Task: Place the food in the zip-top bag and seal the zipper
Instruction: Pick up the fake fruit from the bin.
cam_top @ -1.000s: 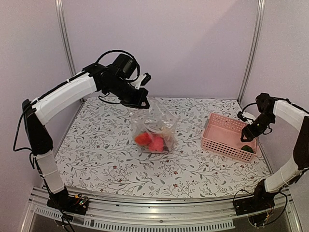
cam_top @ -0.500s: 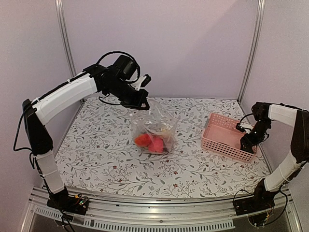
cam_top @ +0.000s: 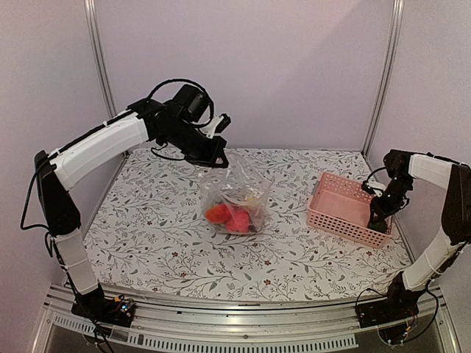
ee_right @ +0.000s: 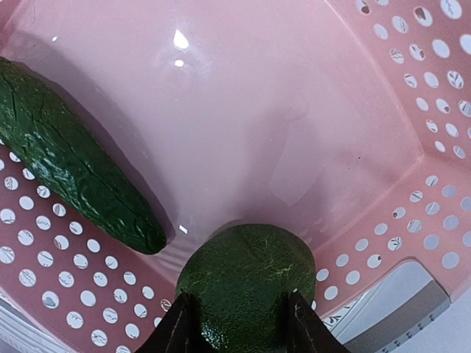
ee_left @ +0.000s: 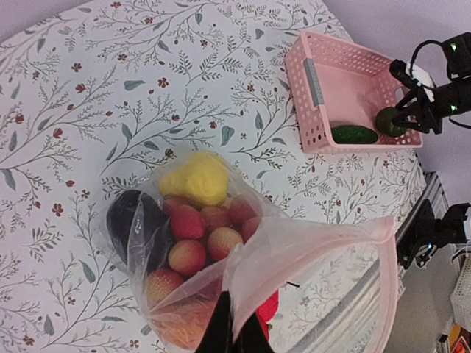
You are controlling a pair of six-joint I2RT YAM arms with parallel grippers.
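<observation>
floral table [cam_top: 147, 220] bears bag [cam_top: 239, 193], basket [cam_top: 342, 226].

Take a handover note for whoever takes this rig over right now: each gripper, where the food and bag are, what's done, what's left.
Left gripper: shut on the zip-top bag at its rim, holding the mouth up and open.
Right gripper: inside the pink basket, closing on the round green piece, not yet lifted.
Done: yellow piece, eggplant and red round ones are in the bag.
Left: bag the round green piece and the cucumber lying beside it, then seal the zipper, now open.
</observation>
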